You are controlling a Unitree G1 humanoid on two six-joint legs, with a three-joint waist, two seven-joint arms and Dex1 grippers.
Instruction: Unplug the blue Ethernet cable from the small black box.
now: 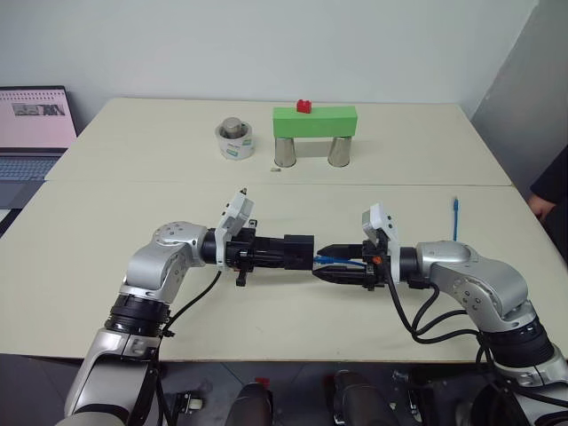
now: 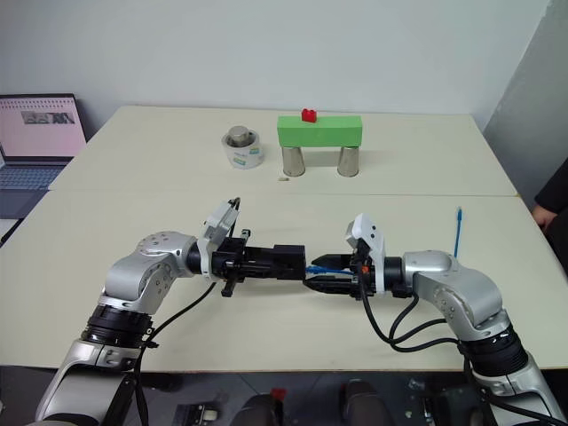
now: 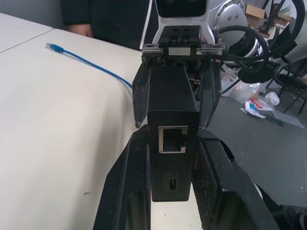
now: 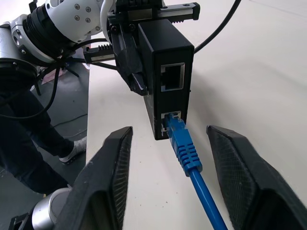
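My left gripper [image 1: 277, 253] is shut on the small black box [image 1: 298, 250] and holds it level above the table's near part. In the left wrist view its fingers [image 3: 136, 187] clamp both sides of the box [image 3: 170, 115]. The blue Ethernet cable [image 4: 186, 148] sits plugged into the box's [image 4: 165, 67] lower port; the upper port is empty. My right gripper [image 1: 321, 261] faces the box, open, its fingers [image 4: 112, 167] standing apart on either side of the blue plug boot without touching it. The cable's far end [image 1: 455, 216] lies on the table to the right.
At the back of the table a green block [image 1: 314, 121] with a red piece on top rests on two metal cans, beside a tape roll [image 1: 235, 140]. A laptop [image 1: 34, 124] stands at the far left. A person [image 1: 552, 191] is at the right edge.
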